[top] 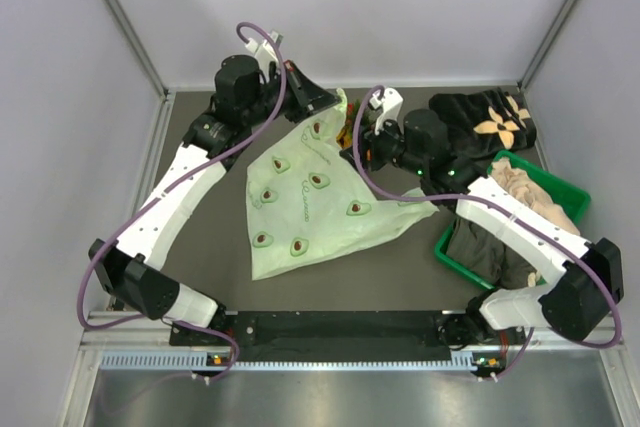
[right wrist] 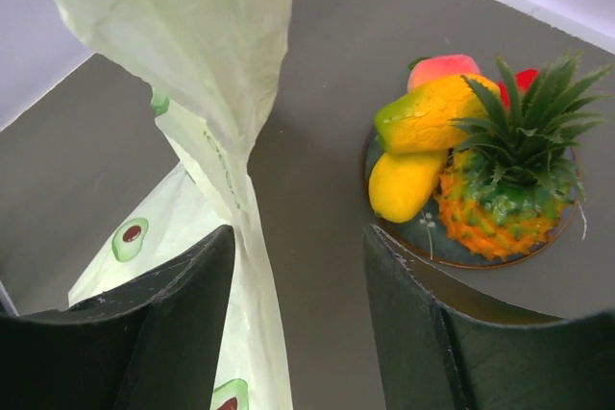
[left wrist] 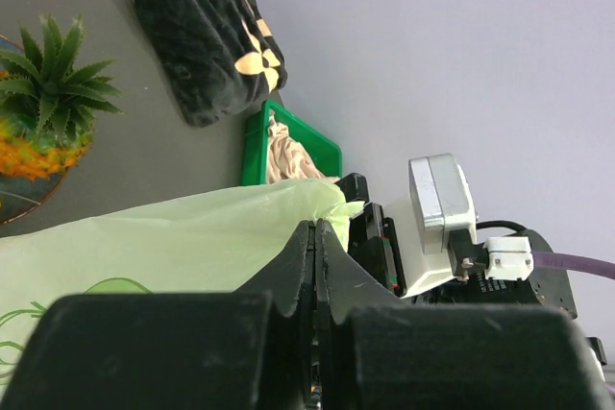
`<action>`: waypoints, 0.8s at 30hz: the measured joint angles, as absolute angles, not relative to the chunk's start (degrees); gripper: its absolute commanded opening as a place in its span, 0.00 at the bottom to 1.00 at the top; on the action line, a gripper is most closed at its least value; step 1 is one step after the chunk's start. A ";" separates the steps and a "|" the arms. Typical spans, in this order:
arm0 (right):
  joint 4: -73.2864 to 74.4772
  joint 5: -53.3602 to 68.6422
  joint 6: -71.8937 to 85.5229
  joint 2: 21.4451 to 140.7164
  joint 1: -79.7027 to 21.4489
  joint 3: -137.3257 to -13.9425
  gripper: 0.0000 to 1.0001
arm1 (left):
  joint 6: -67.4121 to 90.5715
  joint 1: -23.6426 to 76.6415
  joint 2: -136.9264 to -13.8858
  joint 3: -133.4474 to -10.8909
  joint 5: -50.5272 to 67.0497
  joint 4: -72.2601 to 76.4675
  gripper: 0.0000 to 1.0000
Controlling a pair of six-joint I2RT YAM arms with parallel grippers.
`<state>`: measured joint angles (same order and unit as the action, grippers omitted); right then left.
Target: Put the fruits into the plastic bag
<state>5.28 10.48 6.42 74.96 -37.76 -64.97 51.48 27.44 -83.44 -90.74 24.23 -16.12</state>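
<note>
Far middle, the left gripper (left wrist: 315, 229): jaws pressing together, pinching the plastic bag (top: 310, 197) by its far edge and holding it up. Bag is lying mid-table, thin, crinkled, translucent pale green. The right gripper (right wrist: 298, 237): jaws standing apart, a twisted strip of bag hanging between them. At the far side, the fruits (right wrist: 432, 117) are sitting piled on a round plate (right wrist: 430, 240): spiky-crowned pineapple (right wrist: 495, 204), smooth mangoes (right wrist: 404, 184).

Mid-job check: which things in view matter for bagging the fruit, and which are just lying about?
For the job: plastic bag; pineapple; mangoes; yellow piece; red fruit.
Lying about: plate under the fruits; dark cloth; green basket holding clothes.
</note>
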 measured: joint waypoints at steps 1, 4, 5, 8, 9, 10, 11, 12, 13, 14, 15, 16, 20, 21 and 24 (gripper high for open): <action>5.08 10.09 6.42 74.96 -37.76 -64.97 0.54 | 51.57 27.31 -83.42 -90.74 24.32 -16.12 0.00; 3.22 9.02 6.63 74.98 -37.76 -64.97 0.54 | 51.75 27.00 -83.31 -90.74 24.47 -16.05 0.00; 2.63 9.02 6.68 75.00 -37.76 -64.97 0.54 | 51.75 26.96 -83.26 -90.74 24.47 -16.08 0.00; 1.43 9.45 7.11 75.33 -37.76 -65.56 0.53 | 51.75 26.89 -83.00 -90.74 24.47 -16.10 0.00; 1.10 9.78 7.22 75.68 -37.76 -66.02 0.53 | 51.75 26.87 -82.96 -90.74 24.49 -16.10 0.00; 0.82 10.09 7.27 75.90 -37.76 -66.28 0.53 | 51.75 26.87 -82.89 -90.74 24.49 -16.08 0.00; 0.69 10.39 7.31 76.18 -37.76 -66.57 0.53 | 51.75 26.87 -82.87 -90.74 24.58 -16.08 0.00; -0.01 10.74 7.31 76.51 -37.76 -66.57 0.53 | 51.75 26.87 -82.87 -90.74 24.64 -16.03 0.00; -0.10 10.96 7.31 76.79 -37.76 -66.57 0.53 | 51.77 26.87 -82.87 -90.74 24.67 -16.03 0.00; -0.21 11.09 7.29 77.06 -37.76 -66.57 0.53 | 51.77 26.87 -82.87 -90.74 24.67 -16.03 0.00; -0.45 11.29 7.29 77.47 -37.76 -66.57 0.53 | 51.79 26.87 -82.87 -90.74 24.71 -16.03 0.00; -0.64 11.46 7.27 77.93 -37.76 -66.57 0.53 | 51.81 26.87 -82.87 -90.74 24.75 -15.99 0.00; -0.84 11.66 7.05 79.81 -37.76 -66.57 0.53 | 52.01 26.87 -82.85 -90.74 25.06 -15.81 0.00; -0.82 11.64 7.03 80.18 -37.76 -66.57 0.53 | 52.03 26.87 -82.85 -90.74 25.12 -15.81 0.00; -0.84 11.64 6.92 80.73 -37.76 -66.57 0.52 | 52.18 26.85 -82.81 -90.74 25.23 -15.79 0.00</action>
